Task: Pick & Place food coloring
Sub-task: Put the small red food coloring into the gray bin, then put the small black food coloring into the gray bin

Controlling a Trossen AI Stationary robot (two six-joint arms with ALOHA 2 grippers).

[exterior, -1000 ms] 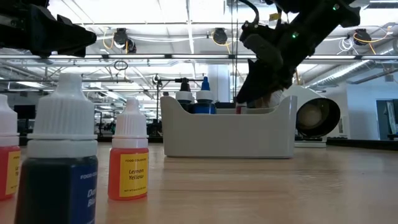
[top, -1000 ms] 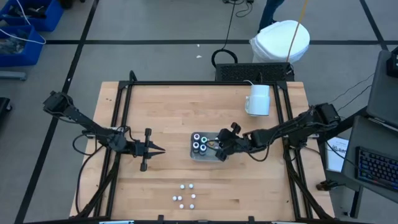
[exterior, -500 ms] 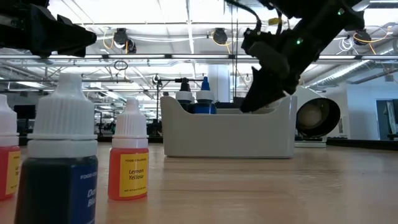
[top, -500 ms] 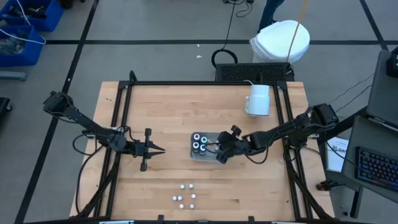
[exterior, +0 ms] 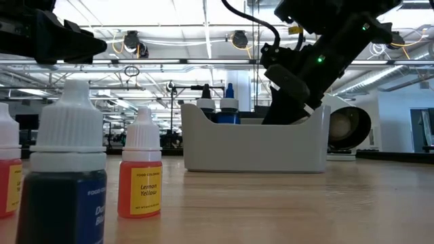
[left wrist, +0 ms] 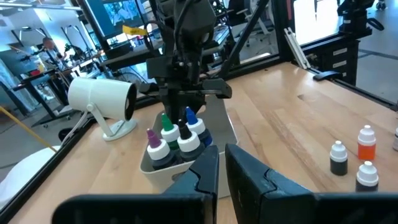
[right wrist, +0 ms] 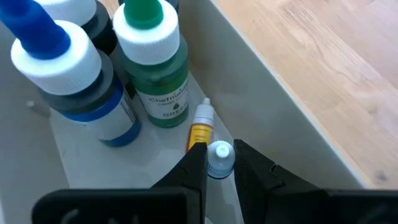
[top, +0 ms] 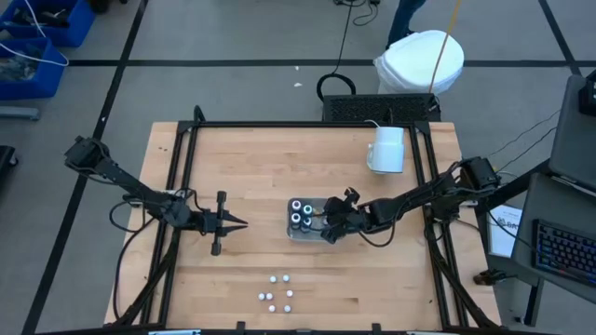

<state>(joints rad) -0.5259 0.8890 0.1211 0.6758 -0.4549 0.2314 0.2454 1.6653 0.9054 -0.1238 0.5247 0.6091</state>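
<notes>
Wooden surface (top: 251, 158) carrying a white tray (top: 301, 232) (centre), a white lamp (top: 387, 149), and loose small dropper bottles (top: 278, 295) near the front edge.

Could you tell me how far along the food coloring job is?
Done: one small bottle lies in the tray beside four large ones. In hand: the right gripper holds another small bottle inside it. Left: seven bottles on the table; left gripper idle.

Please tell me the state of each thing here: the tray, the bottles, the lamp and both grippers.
Tray: upright on the table, partly filled.
Large bottles: standing upright in the tray, capped.
Small bottle: between the right gripper's closed jaws, inside the tray.
Orange bottle: lying in the tray.
Loose bottles: standing on the table.
Lamp: upright.
Left gripper: shut, empty.
</notes>
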